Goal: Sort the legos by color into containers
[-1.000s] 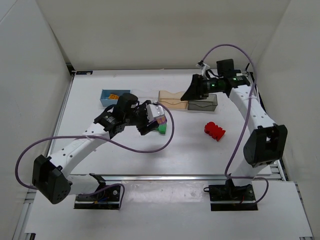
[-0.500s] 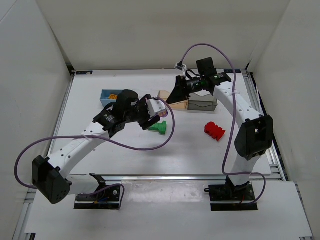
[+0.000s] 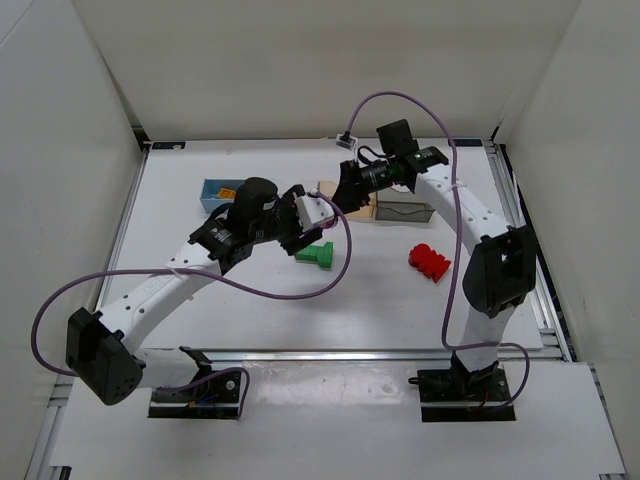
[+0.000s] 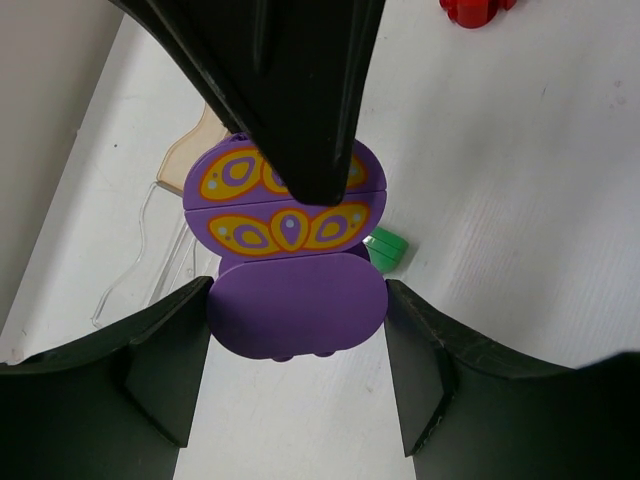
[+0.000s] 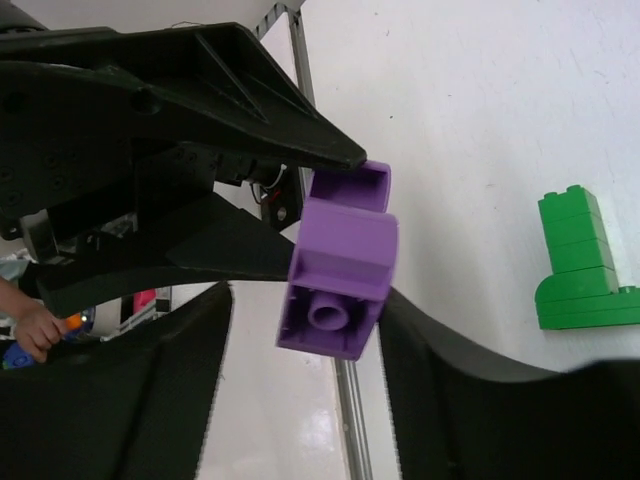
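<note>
The purple lego (image 4: 288, 305) is up off the table (image 3: 400, 300), clamped at its lower brick between the two fingers (image 4: 170, 370) of the left gripper (image 4: 297, 292), which press on its flanks. Its long axis runs straight out from that gripper's fingertips, toward the right gripper (image 5: 306, 292).

The left wrist view alone shows the printed face. It carries a wing-like motif of orange and yellow ovals across two stacked purple pieces, above a plain rounded one. From the upper edge of that view the right arm's black finger comes down onto the upper end of the stack.

The right wrist view alone shows the other side, a hollow underside with a round tube turned to the camera. There the right gripper stands wide. The brick sits between its fingers, with a clear gap to one finger, while contact with the other cannot be told.

The green lego (image 5: 580, 265) lies on the table just below and beside both grippers. It is stepped, with its wide foot at one end. The red lego (image 3: 430, 261) lies well apart, inside the bend of the right arm.

The overhead view adds the containers. The pale orange container (image 3: 362, 211) sits directly under the right gripper, the smoky grey container (image 3: 405, 211) just beyond it, and the blue container (image 3: 213, 192) behind the left gripper.
</note>
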{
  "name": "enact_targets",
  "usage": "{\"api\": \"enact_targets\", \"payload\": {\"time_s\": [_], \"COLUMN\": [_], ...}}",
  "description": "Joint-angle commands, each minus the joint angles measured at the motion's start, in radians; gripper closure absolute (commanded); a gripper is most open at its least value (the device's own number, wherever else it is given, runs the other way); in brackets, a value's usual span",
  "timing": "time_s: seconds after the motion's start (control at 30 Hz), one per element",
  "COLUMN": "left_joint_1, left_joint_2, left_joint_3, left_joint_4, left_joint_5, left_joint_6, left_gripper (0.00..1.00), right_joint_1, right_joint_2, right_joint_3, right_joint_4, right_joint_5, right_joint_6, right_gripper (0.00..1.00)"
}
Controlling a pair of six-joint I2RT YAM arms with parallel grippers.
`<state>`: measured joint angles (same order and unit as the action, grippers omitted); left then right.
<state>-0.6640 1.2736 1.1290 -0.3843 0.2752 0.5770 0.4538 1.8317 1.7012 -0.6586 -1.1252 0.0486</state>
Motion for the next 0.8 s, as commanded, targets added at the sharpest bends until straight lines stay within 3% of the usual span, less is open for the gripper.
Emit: {"api": "enact_targets", "payload": {"time_s": [0.0, 0.33, 0.77], "left_joint_1": [-0.005, -0.005, -0.005], "left_joint_2": [-0.01, -0.029, -0.111], "left_joint_3": [0.04, 0.011, -0.084], "left_joint_4": [0.039, 0.045, -0.007], "left_joint_5": [-0.002, -0.019, -0.048], "left_joint_6": [0.006, 0.004, -0.028], "left_gripper": [0.69, 0.7, 0.75], "right_joint_1": [0.011, -0.001, -0.159], "right_joint_2": [0.014, 0.017, -0.068], "right_joint_3": [0.055, 0.038, 0.006], "right_joint_4": [-0.013, 0.025, 0.025], "right_joint_5": [-0.025, -0.065, -0.096], "right_joint_6": [-0.019, 0.011, 0.011], "right_gripper": [0.4, 0.99, 1.0]}}
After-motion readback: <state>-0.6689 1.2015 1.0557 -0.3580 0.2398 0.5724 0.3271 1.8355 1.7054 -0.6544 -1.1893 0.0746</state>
